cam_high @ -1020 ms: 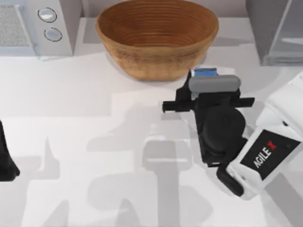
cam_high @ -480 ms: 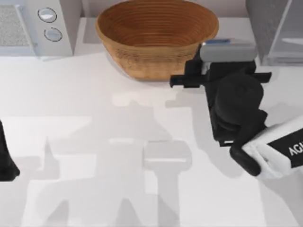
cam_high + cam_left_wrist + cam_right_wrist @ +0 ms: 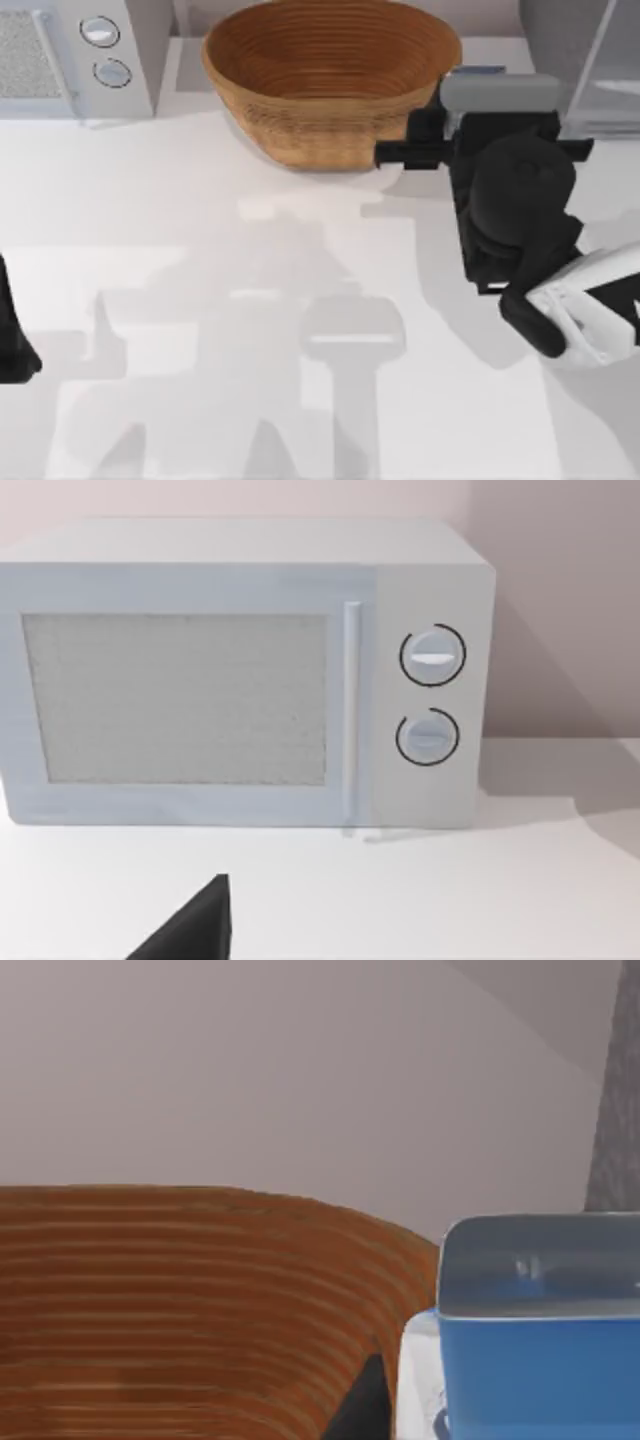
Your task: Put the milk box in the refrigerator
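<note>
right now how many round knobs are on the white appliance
2. Both sit on the appliance front, right of its door: the upper knob directly above the lower knob. From above, they show at the table's far left corner.

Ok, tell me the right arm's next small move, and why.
Probably carry on toward the top view's right and far edge: the right gripper holds the milk box beside the woven bowl, short of the refrigerator. The left arm is parked at the table's left edge.
</note>
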### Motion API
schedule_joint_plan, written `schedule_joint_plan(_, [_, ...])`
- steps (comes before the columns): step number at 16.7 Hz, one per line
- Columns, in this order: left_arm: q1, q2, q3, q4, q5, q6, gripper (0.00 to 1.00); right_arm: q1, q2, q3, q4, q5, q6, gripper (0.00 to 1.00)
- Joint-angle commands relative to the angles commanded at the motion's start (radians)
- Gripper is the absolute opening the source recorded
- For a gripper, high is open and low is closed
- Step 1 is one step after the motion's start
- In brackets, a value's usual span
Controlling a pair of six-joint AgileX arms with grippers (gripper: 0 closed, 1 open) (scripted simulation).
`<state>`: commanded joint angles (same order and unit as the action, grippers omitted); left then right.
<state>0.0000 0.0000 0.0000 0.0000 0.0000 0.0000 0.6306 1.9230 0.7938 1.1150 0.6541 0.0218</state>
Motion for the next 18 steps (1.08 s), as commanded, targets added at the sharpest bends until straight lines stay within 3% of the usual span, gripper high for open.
schedule_joint_plan(7, [0.0,0.0,0.0,0.0,0.0,0.0,1.0,-0.045,-0.168,-0.102,-0.137,-0.086,-0.023,0.0])
schedule_joint_plan(18, [0.0,0.0,0.0,0.0,0.0,0.0,1.0,-0.29,-0.97,-0.324,-0.477,-0.323,-0.031,0.0])
